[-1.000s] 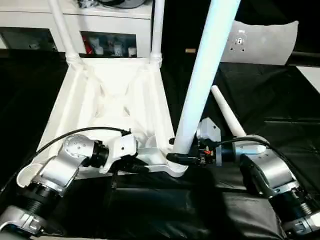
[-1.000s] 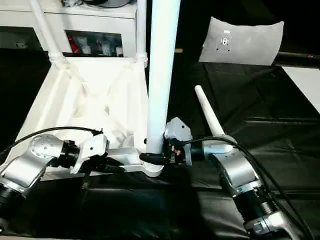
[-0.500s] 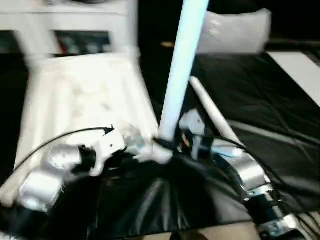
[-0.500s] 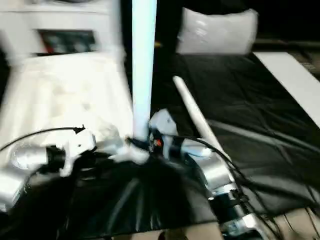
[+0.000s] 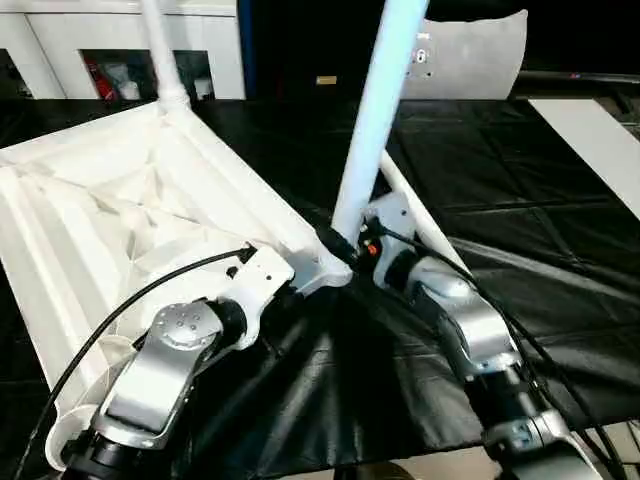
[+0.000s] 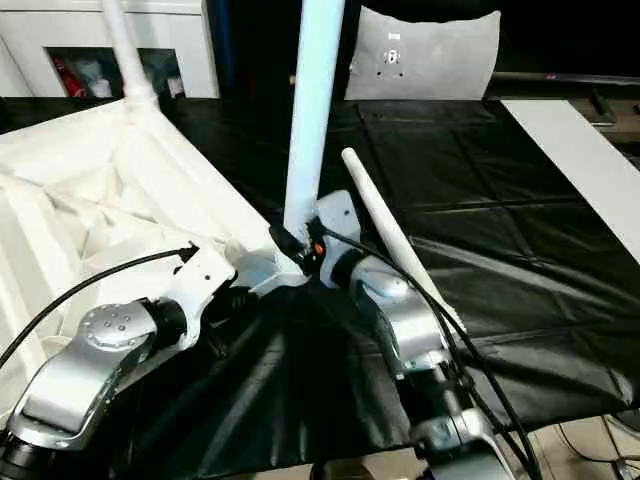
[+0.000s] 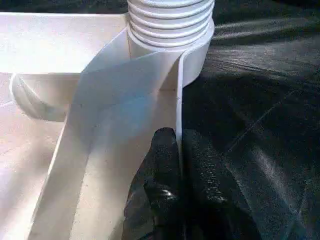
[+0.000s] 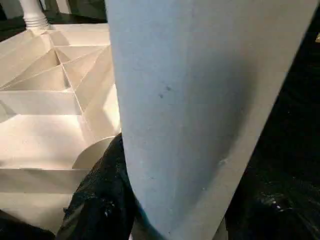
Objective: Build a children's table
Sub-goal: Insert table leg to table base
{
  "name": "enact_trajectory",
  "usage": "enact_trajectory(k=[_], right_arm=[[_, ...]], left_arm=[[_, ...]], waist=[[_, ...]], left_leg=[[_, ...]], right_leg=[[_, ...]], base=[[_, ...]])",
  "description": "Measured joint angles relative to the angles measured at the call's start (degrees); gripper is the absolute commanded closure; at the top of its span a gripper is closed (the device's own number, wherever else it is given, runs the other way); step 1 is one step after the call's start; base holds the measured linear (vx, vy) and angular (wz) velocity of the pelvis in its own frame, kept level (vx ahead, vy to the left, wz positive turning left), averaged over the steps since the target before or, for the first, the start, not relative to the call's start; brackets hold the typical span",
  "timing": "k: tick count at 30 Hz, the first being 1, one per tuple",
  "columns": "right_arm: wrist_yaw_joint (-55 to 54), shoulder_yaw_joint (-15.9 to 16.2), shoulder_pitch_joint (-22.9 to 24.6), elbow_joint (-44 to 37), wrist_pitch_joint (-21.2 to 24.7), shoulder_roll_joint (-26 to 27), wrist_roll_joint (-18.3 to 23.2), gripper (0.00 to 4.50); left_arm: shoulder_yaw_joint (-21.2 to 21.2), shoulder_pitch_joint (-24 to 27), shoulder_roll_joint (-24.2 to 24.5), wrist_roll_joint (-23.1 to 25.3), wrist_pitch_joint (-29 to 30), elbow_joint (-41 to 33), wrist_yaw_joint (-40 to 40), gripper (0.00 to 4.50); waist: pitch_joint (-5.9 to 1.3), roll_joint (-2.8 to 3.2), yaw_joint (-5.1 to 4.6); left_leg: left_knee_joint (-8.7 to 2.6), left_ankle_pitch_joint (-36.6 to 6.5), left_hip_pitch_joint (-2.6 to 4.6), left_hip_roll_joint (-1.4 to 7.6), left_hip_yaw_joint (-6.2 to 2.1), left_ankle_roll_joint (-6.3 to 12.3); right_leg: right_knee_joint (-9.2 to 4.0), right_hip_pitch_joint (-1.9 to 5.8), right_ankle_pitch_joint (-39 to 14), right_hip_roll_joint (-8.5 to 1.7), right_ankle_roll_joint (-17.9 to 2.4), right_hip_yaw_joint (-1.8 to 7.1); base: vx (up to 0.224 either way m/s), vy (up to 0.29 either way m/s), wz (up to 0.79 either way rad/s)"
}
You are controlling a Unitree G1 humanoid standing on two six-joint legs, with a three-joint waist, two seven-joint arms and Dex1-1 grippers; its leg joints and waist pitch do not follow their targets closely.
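Tabletop (image 5: 110, 220) lies upside down at left on the black surface (image 5: 560, 200), now skewed; left end effector (image 7: 179, 165) pinches its rim, right end effector (image 5: 345, 248), mostly hidden, apparently clamps the upright leg (image 5: 375, 110).

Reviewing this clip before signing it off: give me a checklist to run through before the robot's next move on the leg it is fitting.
1. Right gripper around the upright leg at its base: ok.
2. Left gripper pinching the table top's rim wall beside the corner socket: ok.
3. Leg's ribbed collar sitting in that socket: ok.
4. Leg fully seated: cannot tell.
5. Spare leg lying on the black cloth, reachable: ok.
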Motion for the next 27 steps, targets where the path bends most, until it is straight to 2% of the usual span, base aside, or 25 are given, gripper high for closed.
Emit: enact_trajectory(k=[2,11,13,14,18,21,24,27], right_arm=[[0.32,-0.36,-0.47,1.16,0.00,0.41,0.09,1.91],[1.53,-0.74,-0.05,5.49,-0.23,0.14,0.09,1.14],[3.26,-0.52,1.14,4.64,-0.76,-1.34,-0.13,0.98],[4.08,-0.53,1.52,3.82,-0.76,-1.82,-0.13,0.90],[6.74,-0.50,4.25,0.02,-0.86,-3.86,0.10,0.54],[9.91,0.69,7.37,-4.26,-1.39,-7.74,0.03,0.26],[12.22,0.92,9.42,-7.03,-2.39,-9.77,0.04,0.04],[15.40,1.12,11.02,-9.64,-2.70,-12.83,0.06,0.01]], left_arm=[[0.00,-0.09,0.13,0.00,0.12,0.01,0.01,4.50],[-1.26,-1.79,2.36,-0.61,-1.30,0.72,-2.02,4.50],[-1.59,-2.44,2.89,-0.94,-3.23,1.77,-3.14,4.50],[-1.63,-2.67,3.03,-1.05,-3.85,2.15,-3.68,4.50],[-2.27,-3.34,4.58,-1.91,-8.09,4.25,-6.14,4.50],[-2.66,-4.01,6.62,-2.47,-13.58,6.88,-9.29,4.50],[-2.46,-4.49,8.52,-2.82,-18.34,9.52,-11.85,4.50],[-2.25,-4.81,10.38,-3.51,-22.44,11.62,-15.03,4.50]], waist=[[0.00,0.00,-0.01],[0.11,0.09,0.69],[0.22,0.19,1.36],[0.34,0.44,1.50],[0.41,0.59,2.48],[0.47,0.72,3.30],[0.51,0.78,3.17],[0.61,0.94,3.19]], left_leg=[[0.00,0.00,0.05,0.02,0.00,0.00],[-0.01,-0.06,-0.20,-0.01,0.12,0.04],[-0.04,-0.06,-0.22,0.01,0.13,0.03],[-0.09,-0.06,-0.21,0.00,0.15,0.02],[-0.25,-0.02,-0.21,0.20,0.22,0.02],[-0.25,0.12,-0.20,0.27,0.24,0.27],[-0.24,0.13,-0.22,0.29,0.29,0.28],[-0.20,0.13,-0.19,0.29,0.31,0.28]], right_leg=[[0.01,0.00,0.00,0.01,0.01,-0.02],[-0.03,-0.08,0.79,-0.01,-0.45,0.03],[-0.02,-0.10,0.81,-0.01,-0.45,0.02],[-0.01,-0.09,0.82,-0.01,-0.46,0.02],[0.03,-0.11,0.79,0.06,-0.34,-0.15],[0.02,-0.16,0.77,0.13,-0.33,-0.15],[0.04,-0.17,0.77,0.15,-0.33,-0.13],[0.05,-0.17,0.78,0.14,-0.35,-0.12]], base=[[0.000,0.000,0.00],[0.000,0.000,0.00],[0.000,0.000,0.00],[0.000,0.000,0.00],[0.000,0.000,0.00],[0.000,0.000,0.00],[0.000,0.000,0.00],[0.000,0.000,0.00]])
